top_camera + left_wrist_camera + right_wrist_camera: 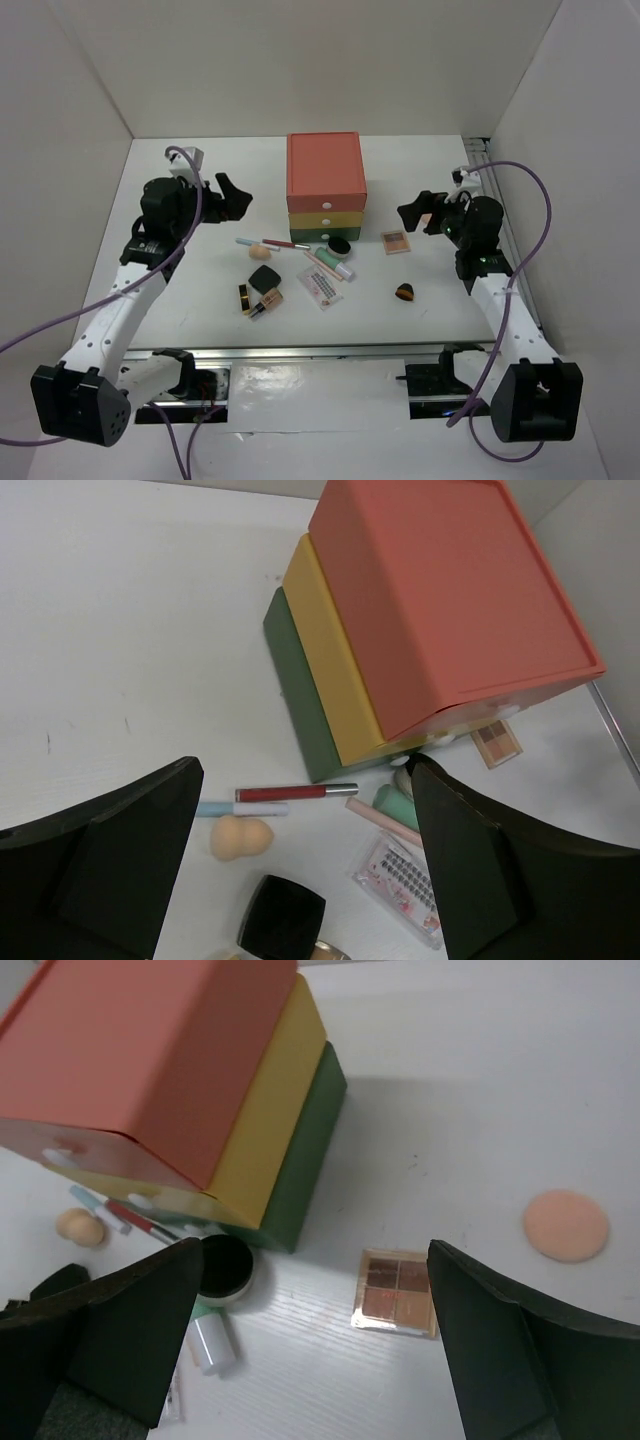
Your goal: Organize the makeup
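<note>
From above, the makeup is strewn over the counter (200, 300) in front of the drawer box (326, 185), between the two arms. The left fingers (232, 190) and the right fingers (412, 212) hang on either side of the box, both pairs spread wide and holding nothing. The black square compact (264, 277) and the gold-black lipstick (245, 298) lie nearest the left arm. The brown sponge (404, 293) sits apart on the right.

The left wrist view looks down between its parted fingers at a red pencil (295, 793), a beige sponge (240, 836) just below it, and a clear lash tray (402, 888). The pencil is thin, stiff and probably prone to rolling, so a pinch across its middle seems safest. The sponge should squash and spring back, so almost any hold would do. The compact is likely hard and slick and is best taken across two opposite edges. The lash tray looks flimsy and lies flat, making it awkward to lift.

In the right wrist view the fingers also stand apart. Between them are the round black pot (224, 1268), touching the foot of the box, and the pink palette (399, 1292), with a peach puff (565, 1225) well off to one side. The pot appears rigid and light and could be gripped across its rim. The palette is flat and possibly brittle, so its long edges are the place to hold it.
</note>
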You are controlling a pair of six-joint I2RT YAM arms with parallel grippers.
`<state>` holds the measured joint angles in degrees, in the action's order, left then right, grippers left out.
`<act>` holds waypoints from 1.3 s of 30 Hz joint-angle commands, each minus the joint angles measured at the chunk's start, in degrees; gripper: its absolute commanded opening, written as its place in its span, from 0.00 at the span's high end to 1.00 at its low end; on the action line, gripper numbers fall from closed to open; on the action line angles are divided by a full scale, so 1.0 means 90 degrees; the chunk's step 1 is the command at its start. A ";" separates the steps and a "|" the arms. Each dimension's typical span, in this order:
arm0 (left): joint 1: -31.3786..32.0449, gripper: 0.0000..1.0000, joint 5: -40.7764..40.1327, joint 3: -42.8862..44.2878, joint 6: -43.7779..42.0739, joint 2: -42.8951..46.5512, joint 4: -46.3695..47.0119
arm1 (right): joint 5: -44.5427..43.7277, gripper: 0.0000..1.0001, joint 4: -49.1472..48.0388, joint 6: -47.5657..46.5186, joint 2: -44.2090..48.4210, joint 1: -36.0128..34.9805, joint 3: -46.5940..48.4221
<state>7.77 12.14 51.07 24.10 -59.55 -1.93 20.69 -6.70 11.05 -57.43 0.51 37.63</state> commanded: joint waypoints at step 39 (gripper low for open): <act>0.1549 0.08 -0.0997 0.4091 -0.0393 -0.3792 -0.1406 | -0.5677 0.38 0.0578 0.0988 -0.2973 -0.5380 0.2957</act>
<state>21.61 4.08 85.27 18.59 -92.25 -14.83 -24.73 3.36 17.28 -82.89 -48.58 59.83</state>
